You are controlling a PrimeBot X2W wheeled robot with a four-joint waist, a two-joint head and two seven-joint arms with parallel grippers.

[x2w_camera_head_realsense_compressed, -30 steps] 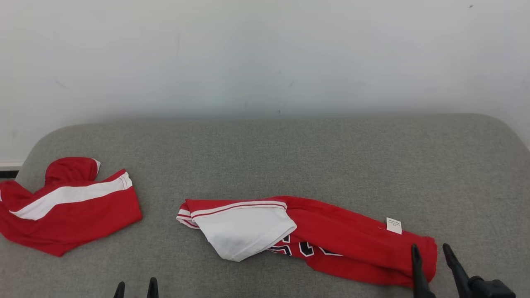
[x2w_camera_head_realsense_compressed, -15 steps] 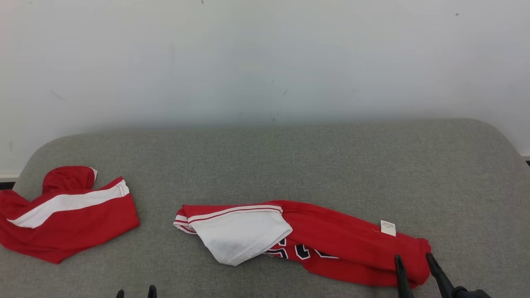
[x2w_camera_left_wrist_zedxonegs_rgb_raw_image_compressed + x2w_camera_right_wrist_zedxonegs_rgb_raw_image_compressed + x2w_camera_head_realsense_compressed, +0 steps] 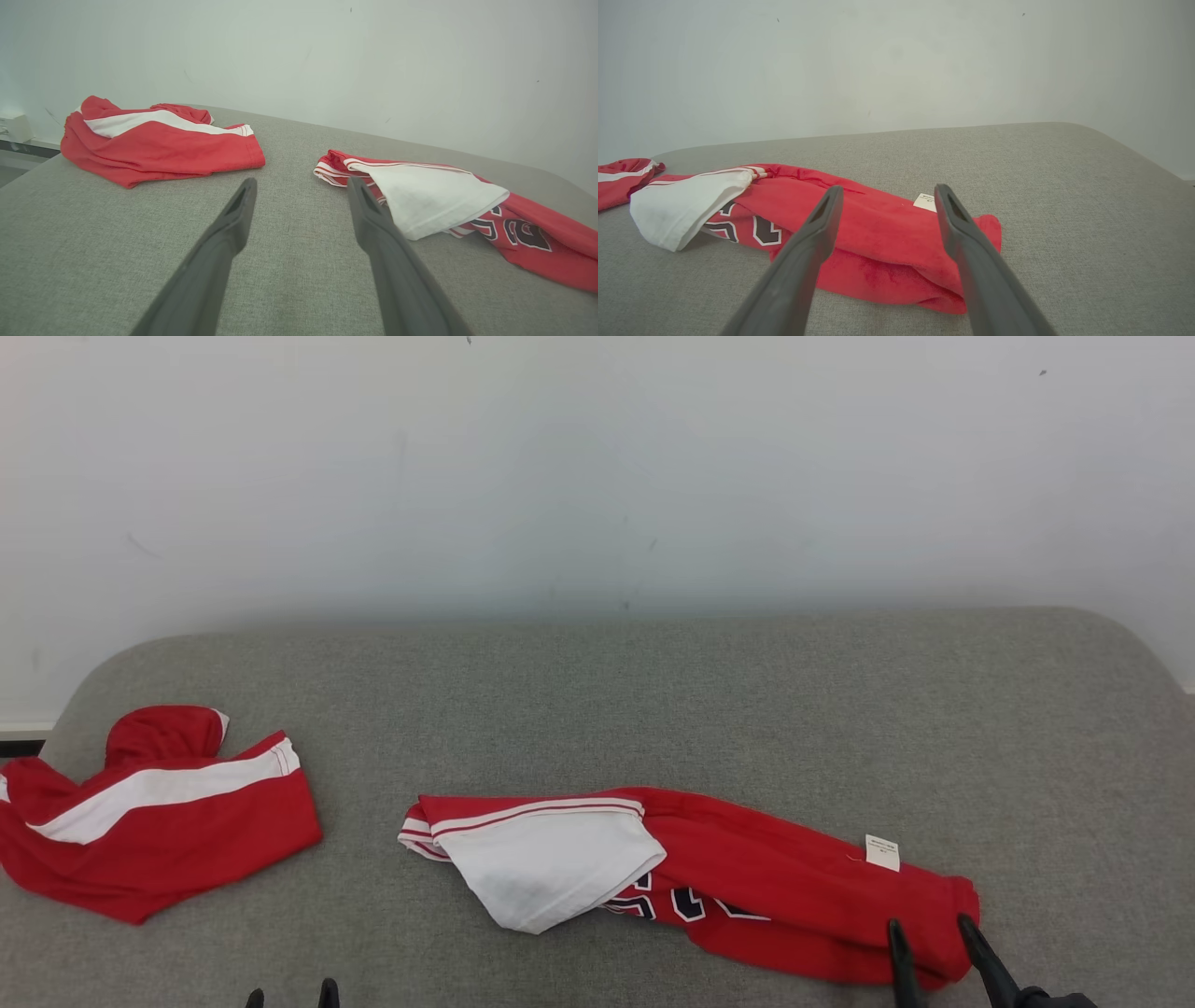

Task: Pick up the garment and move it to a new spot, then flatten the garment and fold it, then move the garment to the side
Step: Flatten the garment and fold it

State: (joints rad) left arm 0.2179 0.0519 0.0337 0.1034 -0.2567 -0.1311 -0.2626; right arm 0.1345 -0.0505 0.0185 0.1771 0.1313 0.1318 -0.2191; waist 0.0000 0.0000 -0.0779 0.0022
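— Since it's bunched up, where's the garment (image 3: 775,887)?
— Across the front middle of the tabletop (image 3: 653,709), stretching to the right: red, white panel folded over, dark numerals, small tag. Left gripper (image 3: 290,989) and right gripper (image 3: 931,924): fingers apart.

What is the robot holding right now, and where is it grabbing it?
Nothing. The left gripper and right gripper are both open, and the red jersey lies loose on the grey surface.

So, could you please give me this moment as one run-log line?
jersey: crumpled on grey surface | left gripper: open, empty | right gripper: open, at jersey's right end | second garment: far left
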